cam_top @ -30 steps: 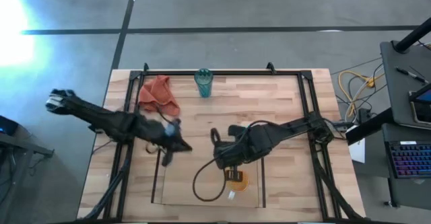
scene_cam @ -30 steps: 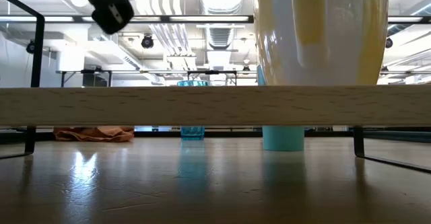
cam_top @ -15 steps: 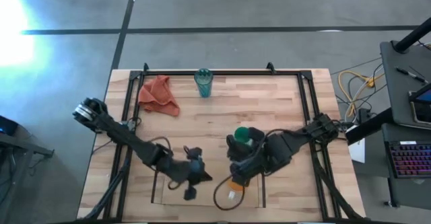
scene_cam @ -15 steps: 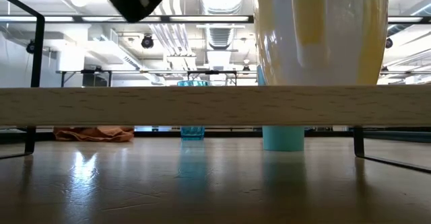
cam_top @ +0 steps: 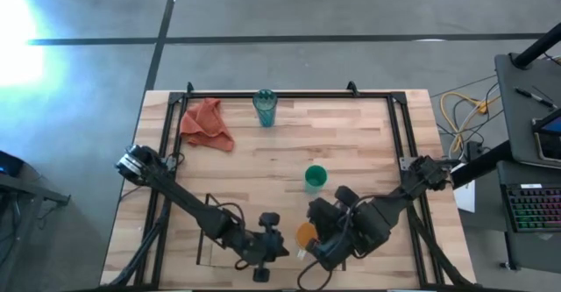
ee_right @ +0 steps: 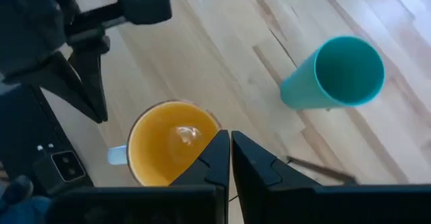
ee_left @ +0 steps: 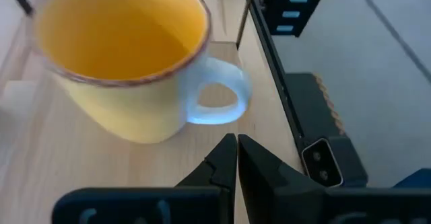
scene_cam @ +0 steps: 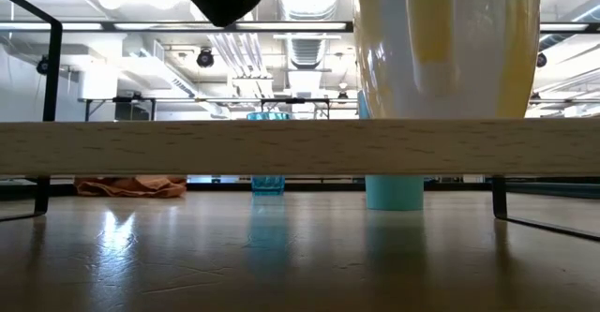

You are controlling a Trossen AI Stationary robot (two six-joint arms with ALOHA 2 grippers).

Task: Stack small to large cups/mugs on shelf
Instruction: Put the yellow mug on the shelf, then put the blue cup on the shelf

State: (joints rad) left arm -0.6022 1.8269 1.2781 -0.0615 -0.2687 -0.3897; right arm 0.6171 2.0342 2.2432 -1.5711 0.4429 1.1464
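The yellow mug [cam_top: 305, 235] with a white handle [ee_left: 219, 99] stands upright on the shelf [cam_top: 230, 239], near the table's front edge. In the low view it rises above the shelf's wooden board [scene_cam: 187, 148]. The small green cup [cam_top: 315, 178] stands on the table behind the shelf. The teal tumbler [cam_top: 265, 108] stands at the far edge. My left gripper [cam_top: 279, 250] is shut and empty just left of the mug, its fingertips [ee_left: 237, 158] short of the handle. My right gripper [cam_top: 317, 244] is shut and empty over the mug's right side [ee_right: 174, 150].
A red-orange cloth [cam_top: 207, 124] lies at the far left, beside the tumbler. A black metal frame [cam_top: 399, 125] runs round the table. Bare wood lies between the cloth, the green cup and the shelf. My left gripper also shows in the right wrist view [ee_right: 87, 76].
My left gripper has gone from the table's middle left toward the near edge and rightward, ending beside the mug. My right arm has drawn back toward the near edge, uncovering the green cup standing on the table. The mug, cup and tumbler have stayed in place.
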